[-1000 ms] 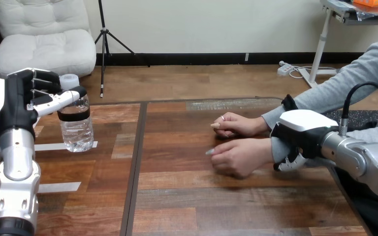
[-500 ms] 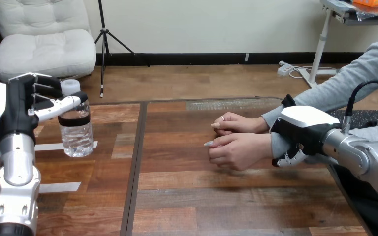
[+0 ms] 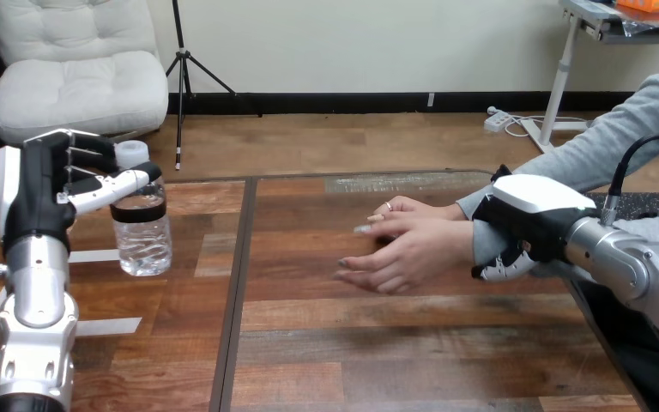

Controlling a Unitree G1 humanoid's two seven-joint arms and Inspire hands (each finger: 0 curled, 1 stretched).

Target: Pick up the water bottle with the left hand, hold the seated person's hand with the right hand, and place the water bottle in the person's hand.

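Observation:
A clear water bottle (image 3: 142,236) with a white cap and a black band is at the table's left, and my left hand (image 3: 47,184) is shut on its upper part, thumb across the front. I cannot tell whether its base touches the table. At the right, my right hand (image 3: 528,221) lies over the person's grey-sleeved wrist with its fingers (image 3: 499,269) curled under it. That hand of the person (image 3: 399,257) hovers a little above the table, its fingers stretched out toward the left. The person's other hand (image 3: 408,209) rests on the table just behind it.
White tape strips (image 3: 94,256) lie on the wooden table at the left, under and in front of the bottle. A dark seam (image 3: 238,283) runs front to back between the bottle and the person's hands.
My left hand has carried the bottle a little to the right. The person's near hand has risen and uncurled from a loose fist into stretched fingers, with my right hand still on its wrist.

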